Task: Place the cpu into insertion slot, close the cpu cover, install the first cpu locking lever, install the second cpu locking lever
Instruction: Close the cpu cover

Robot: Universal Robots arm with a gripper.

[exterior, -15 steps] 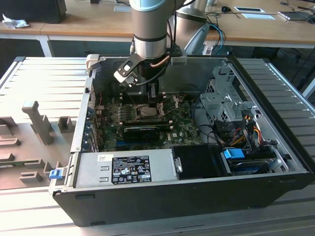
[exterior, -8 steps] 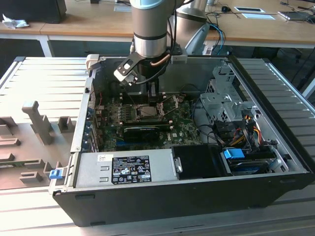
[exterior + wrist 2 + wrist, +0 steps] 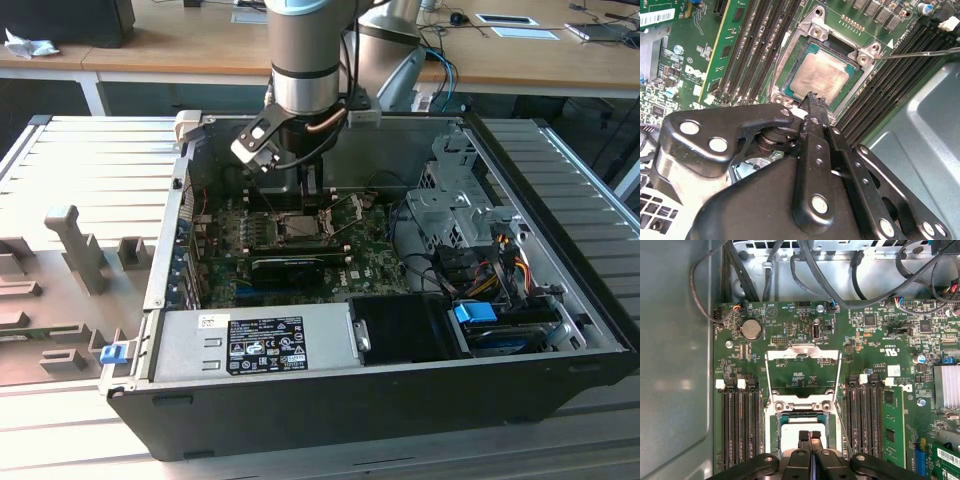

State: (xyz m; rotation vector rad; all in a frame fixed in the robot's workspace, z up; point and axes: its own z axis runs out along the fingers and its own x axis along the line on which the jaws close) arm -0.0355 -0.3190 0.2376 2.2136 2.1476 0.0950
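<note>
The pincer (image 3: 810, 434) is hanging with its fingers pressed together at the edge of the cpu (image 3: 822, 75), which is lying in the insertion slot (image 3: 812, 22). The cpu cover (image 3: 802, 354) is standing open, and a black sticker (image 3: 265, 352) with white print is showing on the grey box (image 3: 185, 355)

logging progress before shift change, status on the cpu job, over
Tool shut, tips at small silver-grey square cpu. Cpu seated in dark silver-rimmed insertion slot. Thin silver frame cover swung open. Nothing in the way.
</note>
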